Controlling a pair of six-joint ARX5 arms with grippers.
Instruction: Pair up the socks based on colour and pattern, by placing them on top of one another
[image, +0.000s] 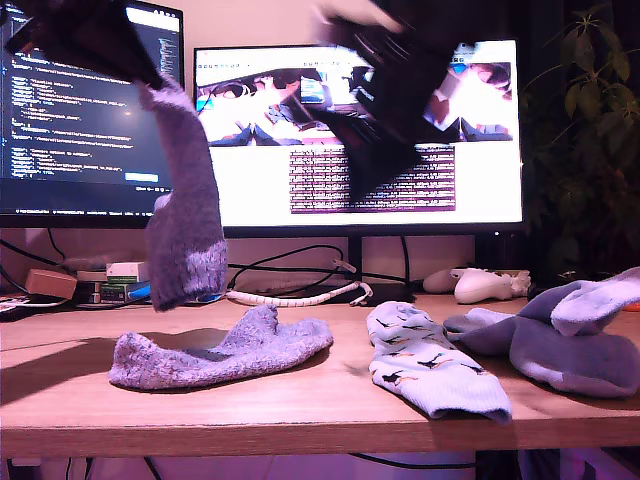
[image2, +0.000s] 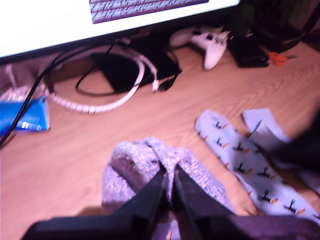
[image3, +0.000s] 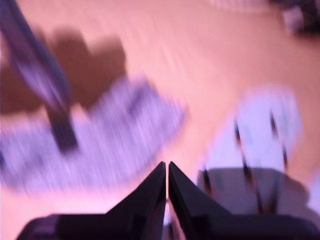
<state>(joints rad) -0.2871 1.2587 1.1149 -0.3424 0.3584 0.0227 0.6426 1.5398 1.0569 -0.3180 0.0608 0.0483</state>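
While clamped in my first gripper (image2: 170, 192), the hanging lavender sock (image: 182, 210) is held directly above its mate (image: 215, 352); my second gripper (image3: 167, 175) is closed, empty.

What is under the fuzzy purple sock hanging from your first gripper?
The hanging purple sock, pinched in my first gripper, dangles above the second purple sock, lying flat on the wooden desk. Whether anything lies beneath that flat sock cannot be seen.
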